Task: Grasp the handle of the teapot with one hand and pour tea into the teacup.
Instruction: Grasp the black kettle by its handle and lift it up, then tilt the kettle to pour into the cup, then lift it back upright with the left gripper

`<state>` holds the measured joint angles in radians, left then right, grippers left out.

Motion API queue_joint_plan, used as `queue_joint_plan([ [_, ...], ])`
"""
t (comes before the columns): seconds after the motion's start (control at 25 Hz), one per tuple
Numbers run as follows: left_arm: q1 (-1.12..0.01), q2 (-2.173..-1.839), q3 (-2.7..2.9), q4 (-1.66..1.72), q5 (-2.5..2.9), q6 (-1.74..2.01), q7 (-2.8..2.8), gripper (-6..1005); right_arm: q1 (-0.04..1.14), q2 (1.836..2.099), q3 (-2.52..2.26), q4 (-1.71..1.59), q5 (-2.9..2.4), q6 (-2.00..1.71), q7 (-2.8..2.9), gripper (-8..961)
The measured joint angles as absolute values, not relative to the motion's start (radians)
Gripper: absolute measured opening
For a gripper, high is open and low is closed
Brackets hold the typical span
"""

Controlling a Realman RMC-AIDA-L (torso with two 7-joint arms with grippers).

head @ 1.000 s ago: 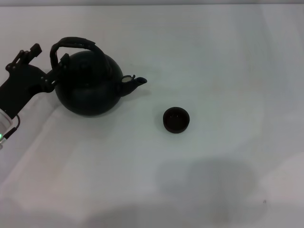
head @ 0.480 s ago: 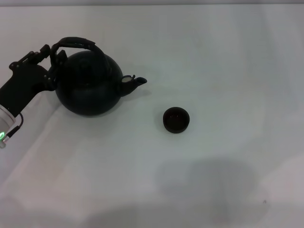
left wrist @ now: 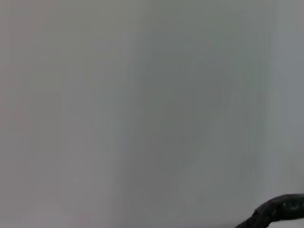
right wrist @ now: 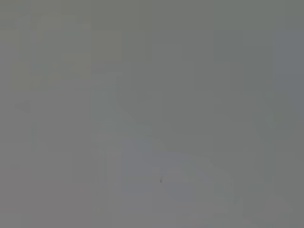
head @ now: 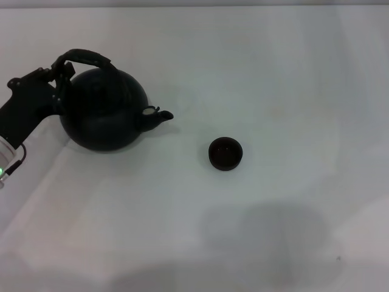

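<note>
By the bench's left edge, the left gripper (head: 53, 82) is clenched on the near-left end of the handle (head: 82, 58) arching over the teapot (head: 103, 112). The pot sits in the far-left part of the white bench (head: 273, 73), spout aimed right. The teacup (head: 225, 153) stands mid-bench, well apart from the spout. Bare surface runs from the cup to the right edge and near edge.

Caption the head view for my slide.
Left gripper at the teapot's handle; teacup stands apart on the table.
</note>
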<state>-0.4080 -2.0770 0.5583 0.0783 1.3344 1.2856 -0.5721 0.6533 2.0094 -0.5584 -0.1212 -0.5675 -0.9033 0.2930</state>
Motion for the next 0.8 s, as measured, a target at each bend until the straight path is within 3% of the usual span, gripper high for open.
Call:
queue_joint_plan([
  [0.8,-0.578,-2.074,0.571,0.135,1.392,1.317,-0.499,127,0.646,2.012,-0.558,-0.121,-0.568,-0.891,0.293,831],
])
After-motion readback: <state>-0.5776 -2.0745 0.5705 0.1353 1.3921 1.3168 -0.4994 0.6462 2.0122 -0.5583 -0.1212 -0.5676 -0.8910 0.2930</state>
